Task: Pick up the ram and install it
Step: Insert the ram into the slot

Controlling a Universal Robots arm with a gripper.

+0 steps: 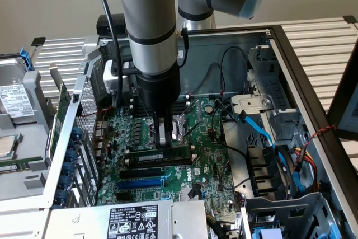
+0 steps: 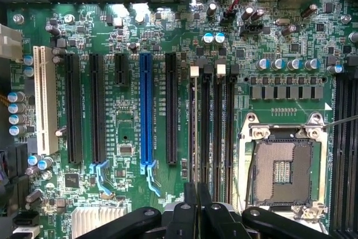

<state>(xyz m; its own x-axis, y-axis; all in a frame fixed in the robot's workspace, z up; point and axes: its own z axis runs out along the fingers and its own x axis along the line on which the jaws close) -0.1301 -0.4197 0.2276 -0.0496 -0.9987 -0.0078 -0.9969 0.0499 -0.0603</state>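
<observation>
Pincer is clamped on the ram, gripping its top edge at about mid-length. The stick stands on edge, lengthwise along the memory slots. That's near the middle of the motherboard, between the CPU socket and the blue slot. You can't tell from these views whether it's seated or just resting on a slot.

Handling, my read: light, thin, rigid board, but fragile. Chips and contact edge won't take twist or side load; it tolerates force only straight down its edge. A hold on the flat faces at centre, like yours, keeps it balanced. The faces look smooth, so it could slip under a hard push.

Containers: the open computer case sits on the slatted bench. It holds the motherboard, a blue cable and loose black wiring. The CPU socket looks empty, contacts exposed.
</observation>
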